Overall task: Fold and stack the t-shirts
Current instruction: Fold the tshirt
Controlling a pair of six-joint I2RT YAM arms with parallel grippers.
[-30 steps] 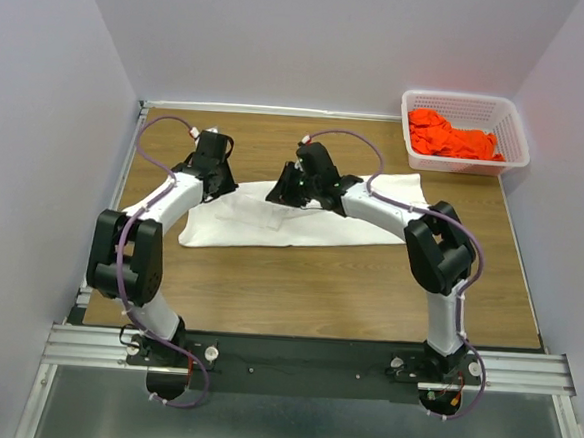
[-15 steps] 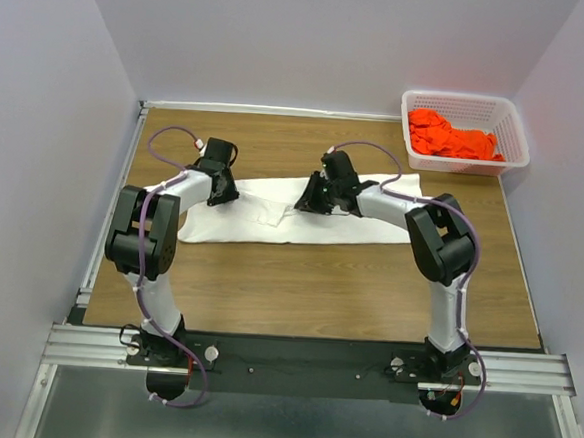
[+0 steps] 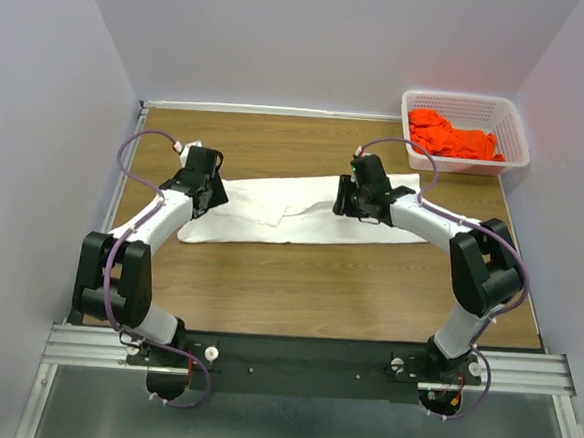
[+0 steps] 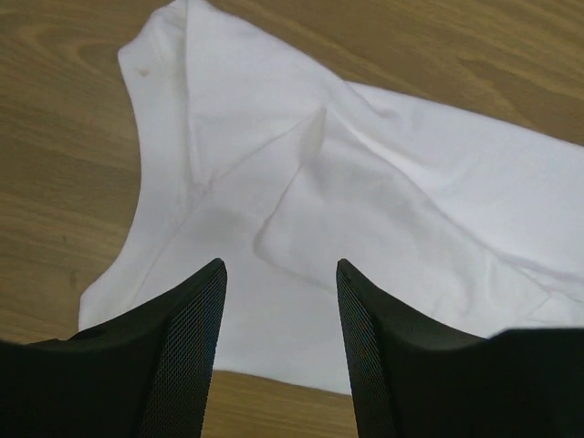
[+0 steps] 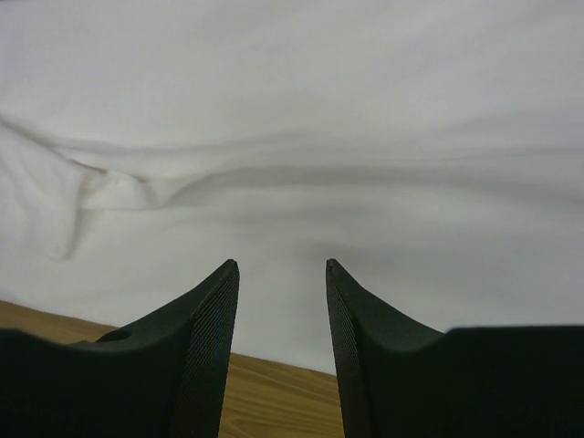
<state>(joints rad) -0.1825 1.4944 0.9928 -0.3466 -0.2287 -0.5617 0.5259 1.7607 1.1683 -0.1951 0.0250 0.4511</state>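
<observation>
Fold in hand: the large white cloth t-shirt [image 3: 292, 214] lies as a long band on the wooden bench [image 3: 318, 281].
My left gripper [image 4: 281, 269] and right gripper [image 5: 281, 266] hover open and empty above it. Next I should pinch one end and bring it across. I count one white shirt and one orange-red cloth t-shirt [image 3: 453, 140], in one white plastic lattice basket [image 3: 468, 99].

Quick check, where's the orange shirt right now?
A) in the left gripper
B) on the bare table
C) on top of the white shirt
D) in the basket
D: the orange shirt lies bunched inside the basket at the far right corner, apart from the white shirt.
</observation>
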